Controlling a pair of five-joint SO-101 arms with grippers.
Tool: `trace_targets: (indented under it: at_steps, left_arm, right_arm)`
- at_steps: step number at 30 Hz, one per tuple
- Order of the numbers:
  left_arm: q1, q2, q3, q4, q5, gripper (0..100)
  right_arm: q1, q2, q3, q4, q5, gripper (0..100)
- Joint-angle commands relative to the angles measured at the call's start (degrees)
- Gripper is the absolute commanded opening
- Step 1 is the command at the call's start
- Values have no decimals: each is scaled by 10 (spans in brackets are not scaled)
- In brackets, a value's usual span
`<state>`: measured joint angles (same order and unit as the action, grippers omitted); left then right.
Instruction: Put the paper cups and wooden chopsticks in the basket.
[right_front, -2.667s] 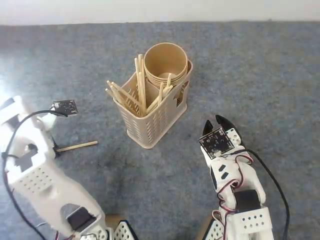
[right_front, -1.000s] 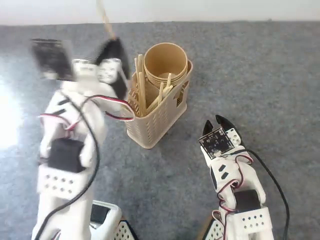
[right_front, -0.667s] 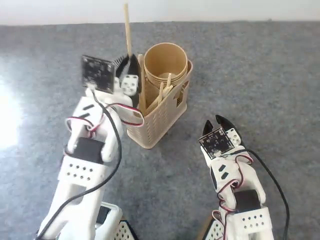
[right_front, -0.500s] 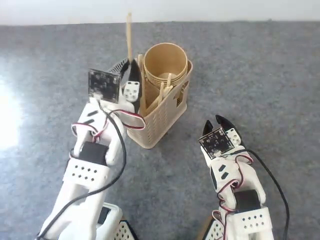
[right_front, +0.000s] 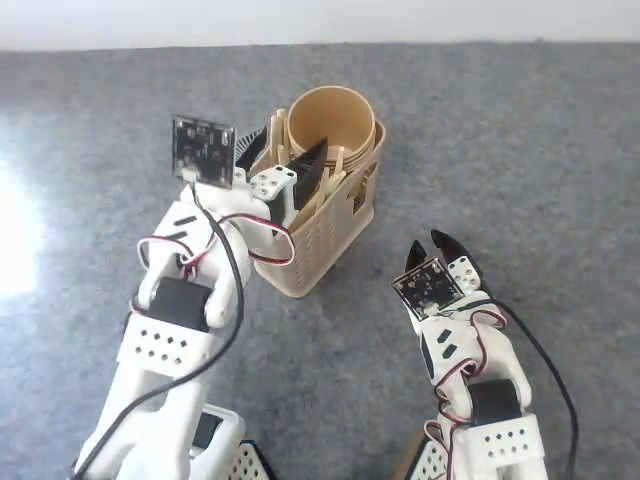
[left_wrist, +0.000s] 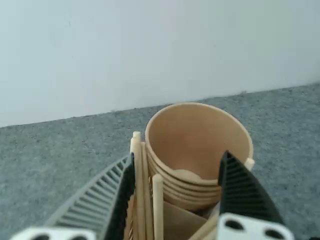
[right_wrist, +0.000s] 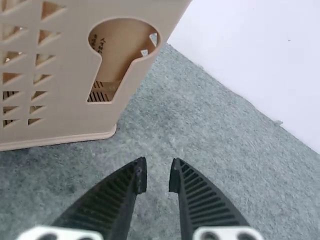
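A beige slotted basket (right_front: 322, 232) stands on the grey carpet. It holds a stack of paper cups (right_front: 331, 122) and several wooden chopsticks (right_front: 279, 148). My left gripper (right_front: 288, 155) hovers open right over the chopsticks, beside the cups. In the left wrist view its black jaws stand wide apart around the chopsticks (left_wrist: 141, 186) and the paper cups (left_wrist: 198, 144), holding nothing. My right gripper (right_front: 430, 250) hovers above the carpet to the basket's right. In its own view the right gripper (right_wrist: 157, 175) shows a narrow gap between empty fingers, facing the basket (right_wrist: 65, 85).
Grey carpet (right_front: 520, 150) spreads around the basket, bounded by a white wall (right_front: 320, 20) at the far edge. A cup shows through the basket's handle hole (right_wrist: 121, 46).
The left arm carried a chopstick from the carpet to above the basket, lowered it in among the others and opened its gripper. The right arm stayed still.
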<state>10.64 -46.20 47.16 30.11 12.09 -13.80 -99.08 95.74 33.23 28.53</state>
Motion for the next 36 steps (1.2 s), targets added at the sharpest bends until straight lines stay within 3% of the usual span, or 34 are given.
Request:
trace_targets:
  at_steps: [1, 4, 7, 13, 20, 22, 27, 32, 36]
  left_arm:
    - [-18, -10, -50, 65, -49, 260]
    - [-87, -55, -145, 149, -227, 258]
    - [-151, -127, -283, 236, -299, 258]
    - [-244, -226, -343, 270, -353, 258]
    - [-427, -366, -135, 283, -351, 258]
    - [-446, -425, -48, 282, -315, 258]
    - [-454, -588, 111, 283, -146, 257]
    - [-451, -558, 161, 271, 1, 257]
    - [-395, -566, 245, 233, 26, 257]
  right_arm:
    - [-4, 0, 10, 4, 8, 87]
    - [-4, 0, 10, 4, 8, 87]
    - [-4, 0, 10, 1, 8, 87]
    - [-5, -2, 10, 0, 7, 87]
    - [0, -5, 10, 0, 8, 86]
    - [0, -6, 10, 0, 8, 86]
    - [0, -6, 10, 0, 7, 86]
    - [0, -5, 10, 5, 8, 86]
    - [0, -3, 10, 5, 8, 86]
